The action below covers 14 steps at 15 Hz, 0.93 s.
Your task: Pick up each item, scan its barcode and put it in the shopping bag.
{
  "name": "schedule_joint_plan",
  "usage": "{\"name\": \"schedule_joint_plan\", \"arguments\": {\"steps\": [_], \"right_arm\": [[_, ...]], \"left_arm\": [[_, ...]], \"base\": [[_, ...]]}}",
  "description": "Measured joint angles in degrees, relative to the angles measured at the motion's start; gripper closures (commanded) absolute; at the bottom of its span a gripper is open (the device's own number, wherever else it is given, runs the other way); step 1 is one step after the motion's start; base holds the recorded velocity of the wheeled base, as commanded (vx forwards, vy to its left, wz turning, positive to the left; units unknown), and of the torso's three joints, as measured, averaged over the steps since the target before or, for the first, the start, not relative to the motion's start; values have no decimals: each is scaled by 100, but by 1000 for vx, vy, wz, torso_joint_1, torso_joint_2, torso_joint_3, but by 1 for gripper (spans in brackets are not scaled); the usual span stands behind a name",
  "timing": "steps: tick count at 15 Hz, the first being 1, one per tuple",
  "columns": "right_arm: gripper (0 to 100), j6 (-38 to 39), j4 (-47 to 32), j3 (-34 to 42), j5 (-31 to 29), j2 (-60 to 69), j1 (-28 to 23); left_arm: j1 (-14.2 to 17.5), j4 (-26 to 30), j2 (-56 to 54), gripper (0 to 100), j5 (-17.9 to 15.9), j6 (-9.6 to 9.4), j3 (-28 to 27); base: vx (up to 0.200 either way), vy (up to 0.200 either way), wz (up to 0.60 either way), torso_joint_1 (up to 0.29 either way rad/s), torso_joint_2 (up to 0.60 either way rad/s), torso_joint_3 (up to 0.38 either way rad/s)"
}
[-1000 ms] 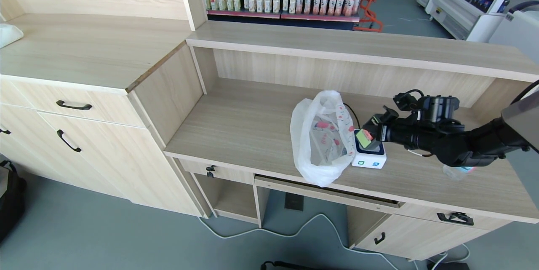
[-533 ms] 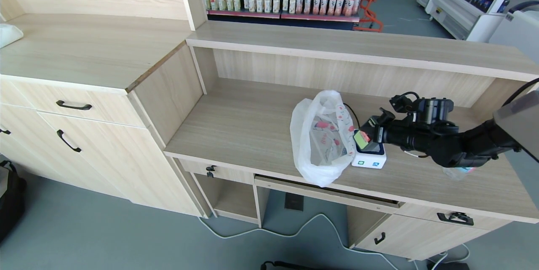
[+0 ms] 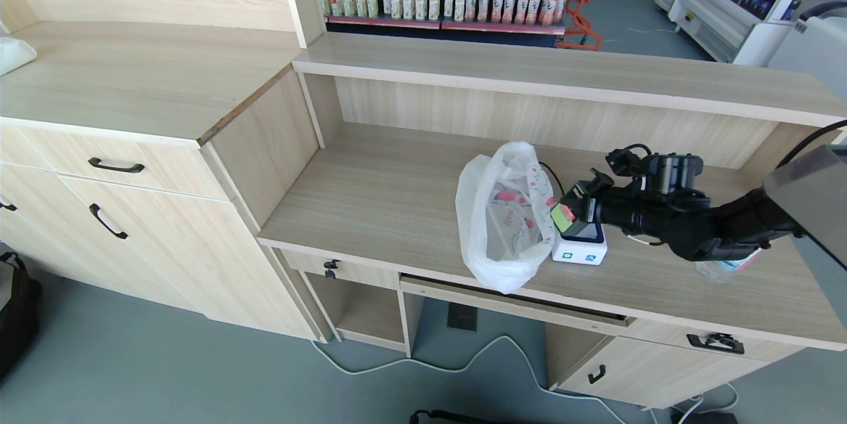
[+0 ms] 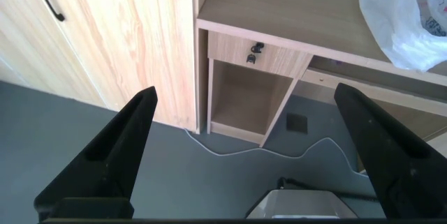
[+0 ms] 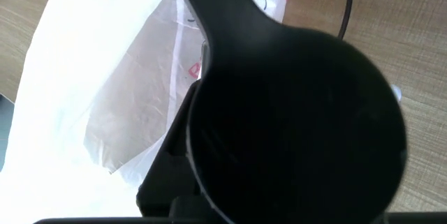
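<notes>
Head view, right gripper (image 3: 573, 212): clamped on a small green packet with a red patch (image 3: 563, 215) — I see it just above the white box scanner with a dark top (image 3: 581, 251).
Bag: thin white plastic shopping bag (image 3: 503, 225), just beside the scanner on its left, standing on the pale wooden counter (image 3: 390, 199).
Other arm: left gripper (image 4: 244, 151) with fingers spread apart — over the grey floor (image 4: 181, 182) by the counter's front.

Shop checkout: shelves (image 3: 450, 26) are carrying bottled drinks (image 3: 437, 6) behind a wooden counter (image 3: 390, 199), where a bag (image 3: 490, 258) is sitting beside a scanner (image 3: 580, 253).
</notes>
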State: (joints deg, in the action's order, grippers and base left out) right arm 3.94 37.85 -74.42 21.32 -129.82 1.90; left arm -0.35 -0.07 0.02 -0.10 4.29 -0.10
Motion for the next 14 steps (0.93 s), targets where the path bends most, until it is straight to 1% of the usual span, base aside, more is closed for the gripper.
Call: {"name": "schedule_joint_plan", "arguments": {"steps": [5,7,9,10,12,13,14], "right_arm": [[100,11,13,11,0,20,11],[100,-173,7,166,-13,256,-50],[100,-1003,22,603,-50,788,-267],[100,-1665,38,1025,-68,1143,-479],[100,-2996,279,2089,-79,1877,-1100],[100,-3445,501,2586,-55,2238,-1477],[100,-3729,827,2953,-2,2551,-1826]], "left_arm": [[0,0,0,0,0,0,0],[0,0,0,0,0,0,0],[0,0,0,0,0,0,0],[0,0,0,0,0,0,0],[0,0,0,0,0,0,0],[0,0,0,0,0,0,0],[0,0,0,0,0,-2,0]], "base": [[0,0,0,0,0,0],[0,0,0,0,0,0],[0,0,0,0,0,0],[0,0,0,0,0,0],[0,0,0,0,0,0],[0,0,0,0,0,0],[0,0,0,0,0,0]]}}
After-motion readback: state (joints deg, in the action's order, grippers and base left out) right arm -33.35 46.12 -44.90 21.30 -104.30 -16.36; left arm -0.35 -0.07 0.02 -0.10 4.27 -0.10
